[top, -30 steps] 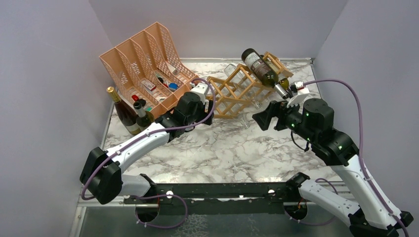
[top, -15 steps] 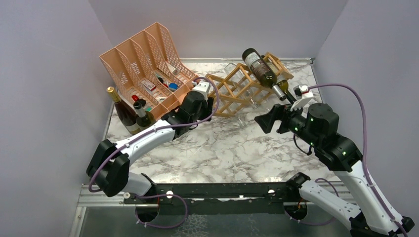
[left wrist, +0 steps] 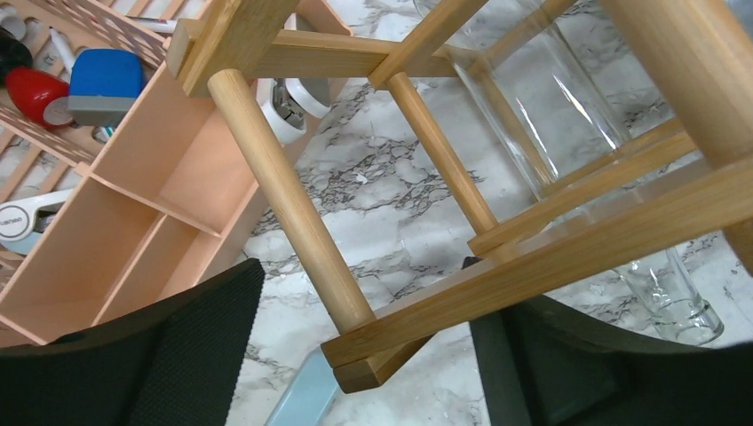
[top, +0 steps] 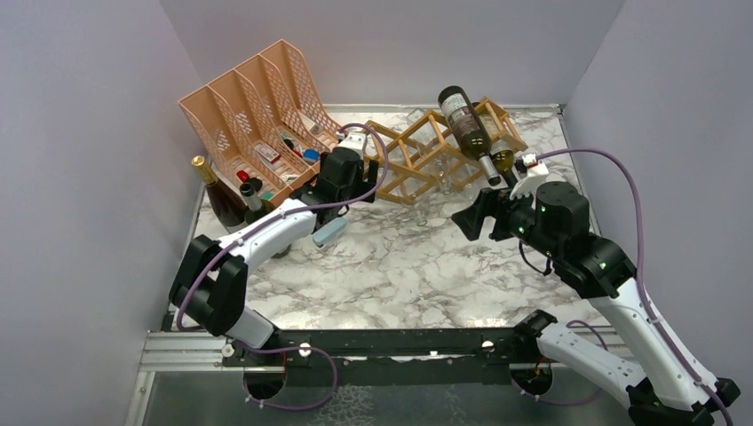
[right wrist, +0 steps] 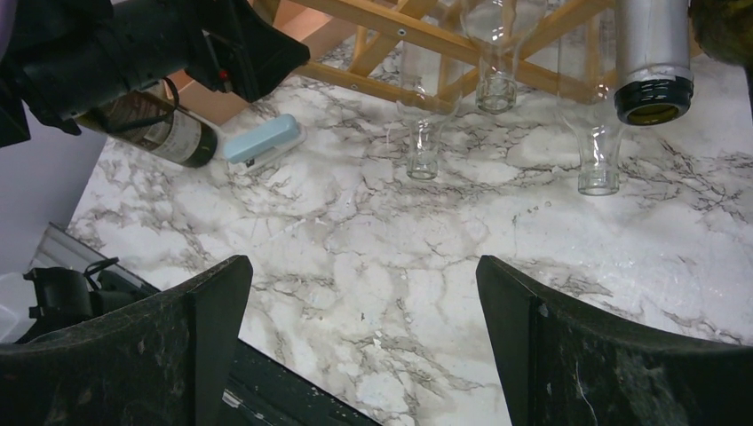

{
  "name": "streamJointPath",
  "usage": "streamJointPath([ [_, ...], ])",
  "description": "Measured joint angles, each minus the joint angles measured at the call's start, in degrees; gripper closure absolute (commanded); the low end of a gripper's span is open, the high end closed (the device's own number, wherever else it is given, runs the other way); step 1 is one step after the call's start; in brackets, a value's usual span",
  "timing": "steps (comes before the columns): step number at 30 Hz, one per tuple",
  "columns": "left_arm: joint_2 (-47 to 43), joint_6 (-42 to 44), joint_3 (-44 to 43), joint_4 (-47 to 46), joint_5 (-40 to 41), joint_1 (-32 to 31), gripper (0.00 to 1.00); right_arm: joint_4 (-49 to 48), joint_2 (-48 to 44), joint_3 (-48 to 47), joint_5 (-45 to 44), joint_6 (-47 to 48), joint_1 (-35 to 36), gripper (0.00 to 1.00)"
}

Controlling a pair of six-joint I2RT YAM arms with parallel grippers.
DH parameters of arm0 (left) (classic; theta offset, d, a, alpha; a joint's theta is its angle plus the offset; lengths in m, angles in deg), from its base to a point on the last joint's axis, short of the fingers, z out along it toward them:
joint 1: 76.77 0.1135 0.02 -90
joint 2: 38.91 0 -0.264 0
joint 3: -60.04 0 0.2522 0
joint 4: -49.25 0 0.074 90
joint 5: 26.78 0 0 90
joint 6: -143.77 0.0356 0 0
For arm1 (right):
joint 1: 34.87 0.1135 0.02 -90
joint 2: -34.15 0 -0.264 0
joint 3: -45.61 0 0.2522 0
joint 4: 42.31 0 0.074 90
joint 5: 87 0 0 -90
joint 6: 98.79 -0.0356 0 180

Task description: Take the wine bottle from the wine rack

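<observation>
Looking from above, the wine bottle [top: 467, 127] lies tilted on the right end of the wine rack [top: 417, 160], neck towards the right gripper [top: 475, 216]; on the left wrist view, the left gripper [left wrist: 364, 355] spreads wide around the rack's lower corner; on the right wrist view, wide fingers [right wrist: 568, 355] hang below the bottle's mouth

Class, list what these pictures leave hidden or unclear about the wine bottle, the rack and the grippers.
- Wine bottle: right wrist view's top edge cuts off all but its neck and mouth.
- Wine rack: its near-left end in the top view is hidden behind the left gripper.
- Bottle label: too small to read.
</observation>
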Motion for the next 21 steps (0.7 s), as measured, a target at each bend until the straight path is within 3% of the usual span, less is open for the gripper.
streamJointPath([
  [4,0.35,0.48,-1.79,2.64,-0.02,0.39,0.01,0.09,0.37,0.63,0.02,-0.11,0.00,0.00],
  [10,-5.40,0.44,0.61,5.49,-2.69,0.39,0.01,0.00,0.87,0.68,-0.72,-0.28,0.00,0.00],
  [21,-17.81,3.76,-3.30,8.87,-19.80,0.39,0.01,0.90,13.14,-9.60,-12.96,5.57,0.00,0.00],
])
